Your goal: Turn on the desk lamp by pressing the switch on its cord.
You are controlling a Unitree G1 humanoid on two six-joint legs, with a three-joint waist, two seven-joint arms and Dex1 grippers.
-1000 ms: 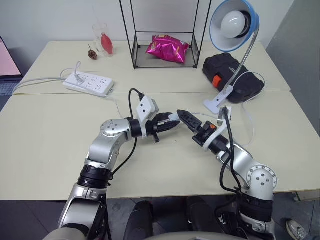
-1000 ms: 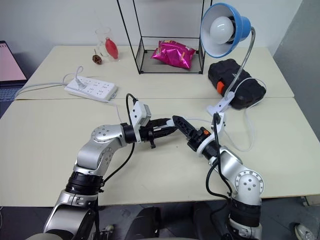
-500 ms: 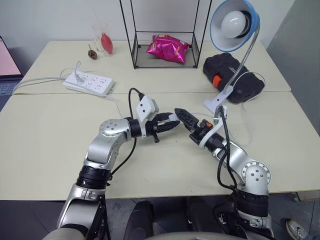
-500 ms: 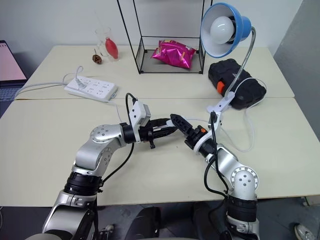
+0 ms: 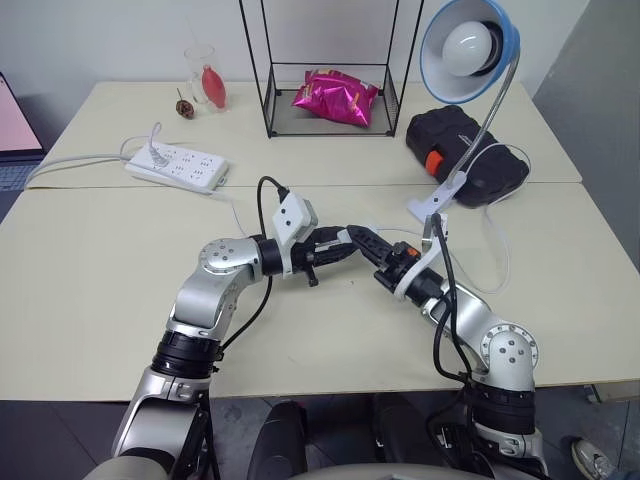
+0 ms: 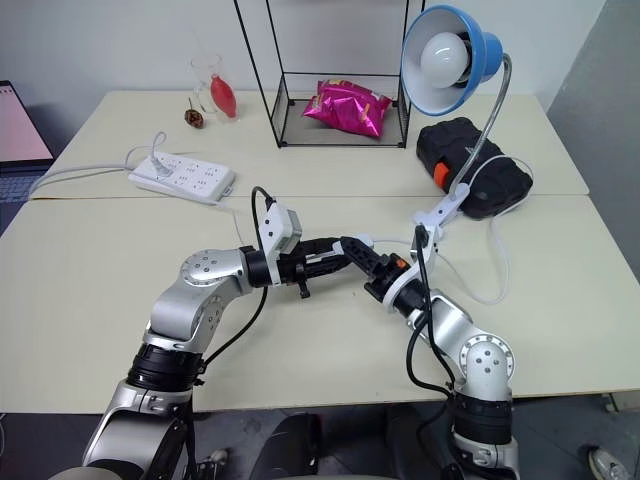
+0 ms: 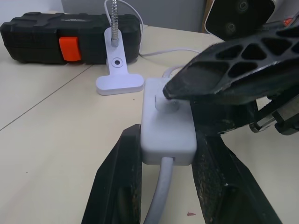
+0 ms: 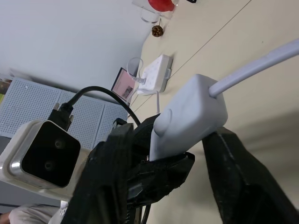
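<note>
The small white oblong inline switch is clamped between the left gripper's two black fingers, held above the beige table near the blue-shaded desk lamp's white clip base. The right gripper's fingers straddle the switch box, one fingertip close to its round button. Thin white cord leaves the box.

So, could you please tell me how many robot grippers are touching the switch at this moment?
1. The left gripper clamps the switch by its sides, and the right gripper is still closing, a fingertip near its button. The desk lamp looks unlit.
</note>
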